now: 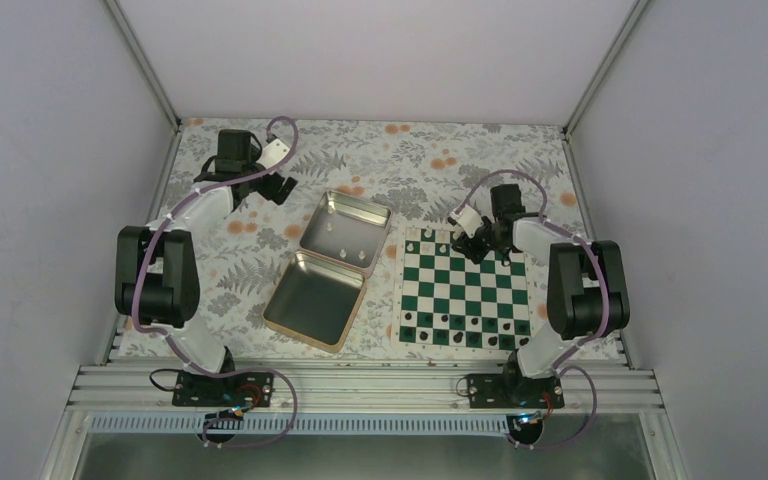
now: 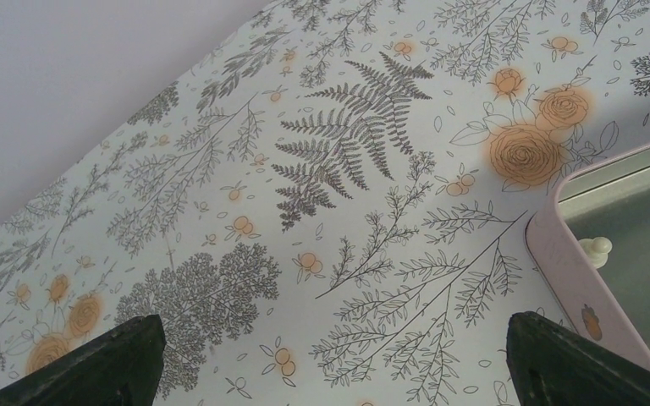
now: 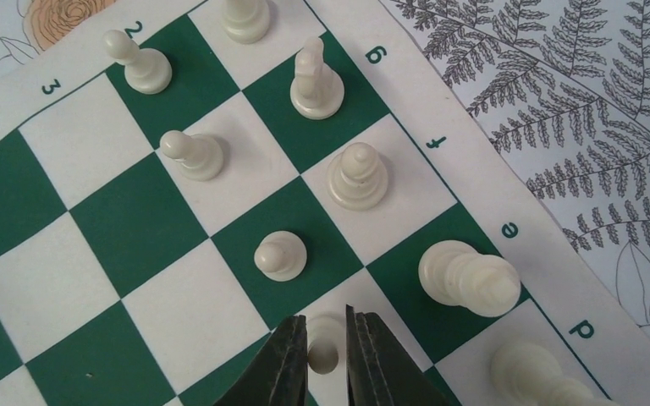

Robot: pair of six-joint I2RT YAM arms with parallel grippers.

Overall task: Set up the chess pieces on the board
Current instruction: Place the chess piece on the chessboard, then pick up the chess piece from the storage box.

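Note:
The board (image 1: 465,290) is a green and white chessboard lying right of centre. Several cream-white chess pieces (image 1: 430,236) stand along its far rows. In the right wrist view they stand on the board (image 3: 135,220), among them a pawn (image 3: 280,255) and a taller piece (image 3: 467,277). My right gripper (image 1: 480,245) is low over the far rows. Its jaws (image 3: 325,355) are closing around a cream pawn (image 3: 323,353) standing on a white square. My left gripper (image 1: 275,185) is wide open and empty (image 2: 334,338) above the tablecloth, left of the tin.
An open silver hinged tin (image 1: 330,270) lies left of the board; a few cream pieces (image 2: 595,249) lie inside its rim (image 2: 571,271). Small dark pieces (image 1: 460,337) line the board's near rows. White walls enclose the floral tablecloth (image 1: 240,260).

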